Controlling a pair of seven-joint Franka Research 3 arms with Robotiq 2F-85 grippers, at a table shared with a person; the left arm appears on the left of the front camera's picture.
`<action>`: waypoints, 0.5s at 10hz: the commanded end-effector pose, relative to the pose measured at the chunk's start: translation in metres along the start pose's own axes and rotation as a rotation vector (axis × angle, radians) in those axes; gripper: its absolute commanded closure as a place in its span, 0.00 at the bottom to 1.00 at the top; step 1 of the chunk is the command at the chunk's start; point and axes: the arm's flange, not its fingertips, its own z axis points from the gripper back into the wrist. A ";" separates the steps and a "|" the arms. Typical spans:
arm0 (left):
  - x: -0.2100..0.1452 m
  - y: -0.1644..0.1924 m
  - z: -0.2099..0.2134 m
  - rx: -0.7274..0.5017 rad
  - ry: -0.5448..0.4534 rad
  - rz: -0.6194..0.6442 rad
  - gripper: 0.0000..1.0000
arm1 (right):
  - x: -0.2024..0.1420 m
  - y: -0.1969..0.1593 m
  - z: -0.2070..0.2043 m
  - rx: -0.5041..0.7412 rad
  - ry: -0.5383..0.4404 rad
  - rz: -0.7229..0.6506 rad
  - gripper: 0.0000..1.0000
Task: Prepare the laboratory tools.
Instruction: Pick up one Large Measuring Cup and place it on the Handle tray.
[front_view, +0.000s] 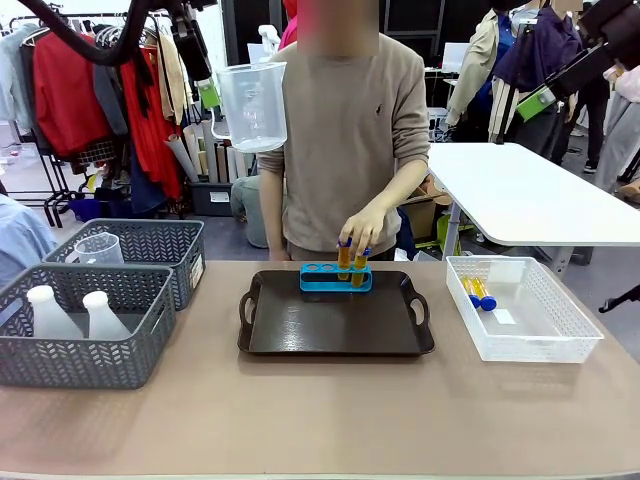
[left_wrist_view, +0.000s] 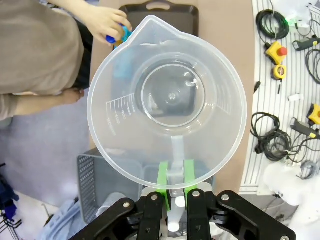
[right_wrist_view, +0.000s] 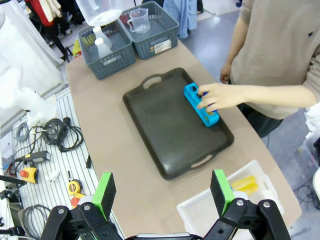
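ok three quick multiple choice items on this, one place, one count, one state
1. The blue rack stands: A in a grey basket; B on the dark tray; C on bare table.
2. Count of tubes lying in the white basket: A two; B none; C four.
3. The left end effector is: A open; B flat on the table; C shut on the beaker handle.
Answers: B, the rack sits at the tray's far edge; A, two blue-capped tubes lie there; C, it clamps the handle.
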 end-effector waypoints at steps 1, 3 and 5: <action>0.000 0.000 0.002 0.004 0.000 -0.001 1.00 | 0.001 0.001 0.000 0.006 -0.010 0.008 0.00; 0.017 0.000 -0.017 -0.010 0.029 -0.071 1.00 | 0.001 0.001 0.000 0.006 -0.010 0.008 0.00; 0.057 0.013 -0.063 -0.025 0.074 -0.149 1.00 | 0.001 0.001 0.000 0.006 -0.010 0.008 0.00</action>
